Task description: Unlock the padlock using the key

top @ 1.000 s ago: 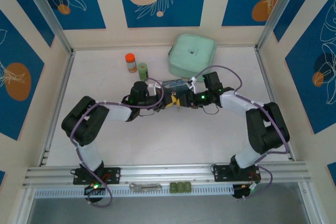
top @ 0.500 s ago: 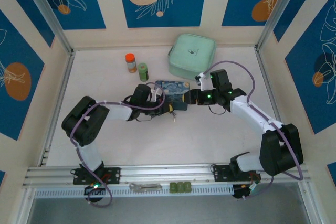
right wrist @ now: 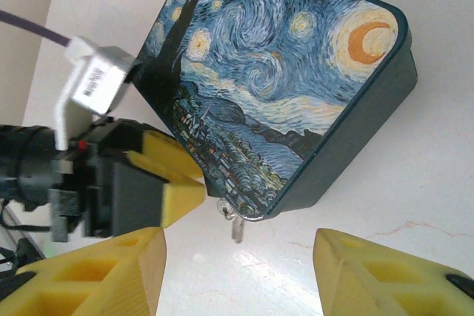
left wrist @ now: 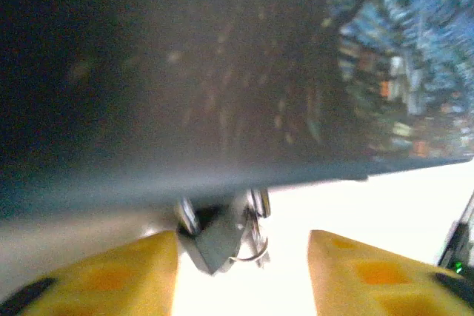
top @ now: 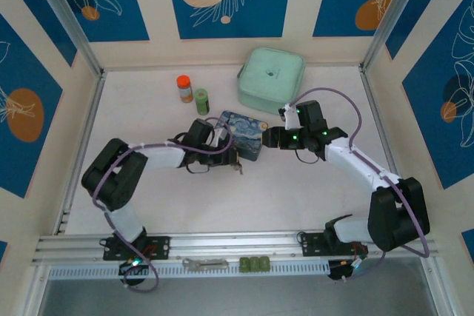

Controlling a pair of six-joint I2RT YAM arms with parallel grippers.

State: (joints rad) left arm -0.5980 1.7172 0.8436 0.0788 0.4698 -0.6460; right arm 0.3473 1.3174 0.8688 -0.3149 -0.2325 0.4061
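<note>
The padlock point(left wrist: 213, 240), small and dark grey with a silvery shackle, hangs at the near edge of the blue starry-night tin point(right wrist: 281, 79). Beside it a ring and the thin silvery key point(left wrist: 257, 236) dangle; the key point(right wrist: 237, 229) also pokes out under the tin's corner. My left gripper point(left wrist: 244, 275) is open, a yellow finger on each side of the padlock and neither pressing on it. My right gripper point(right wrist: 237, 275) is open just short of the tin's corner, with bare table between its fingers. From above, the left gripper point(top: 234, 158) and right gripper point(top: 268, 138) flank the tin point(top: 244, 129).
A mint green case point(top: 271, 78) lies behind the tin at the back. An orange-capped jar point(top: 184, 88) and a green bottle point(top: 201, 100) stand to the back left. A flat grey tool point(top: 205, 263) and green blocks point(top: 255, 263) rest on the front rail.
The left gripper has opened and let go of the padlock. The right gripper opened and its arm drew back to the right, and the tin now lies uncovered between the two.
</note>
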